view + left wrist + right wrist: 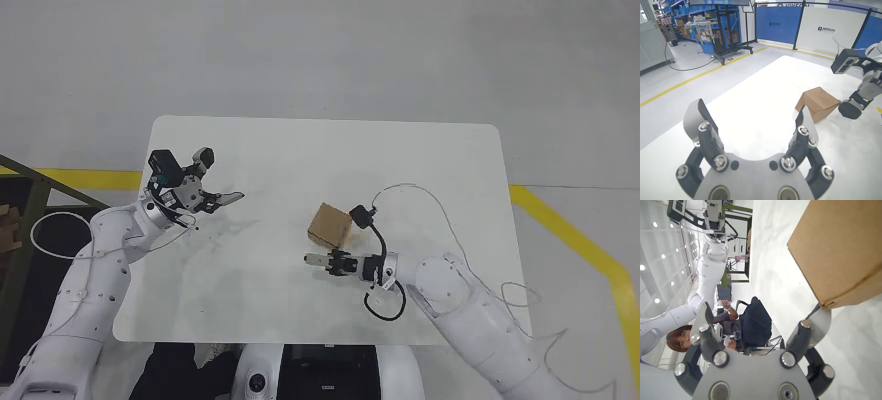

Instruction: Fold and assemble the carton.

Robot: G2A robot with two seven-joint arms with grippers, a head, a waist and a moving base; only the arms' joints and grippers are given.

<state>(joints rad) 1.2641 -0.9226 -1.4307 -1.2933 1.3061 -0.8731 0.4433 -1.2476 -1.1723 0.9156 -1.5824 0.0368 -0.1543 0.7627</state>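
A small brown carton [328, 225] stands folded up near the middle of the white table [300, 150]. My right gripper [316, 260] hovers over the table just at the carton's near side, turned on its side. It is open in the right wrist view [762, 311], and one fingertip [820, 313] touches the bottom corner of the carton [838, 253]. My left gripper [218, 178] hovers over the table's left part, well away from the carton. It is open with nothing between its fingers [752, 106], and it faces the carton [817, 102] and the right gripper [849, 111].
A thin white cable [420, 190] loops over the table from the right arm's wrist. The table's near edge [250, 340] runs close behind the right arm. Yellow tape [560, 225] marks the floor beside the table.
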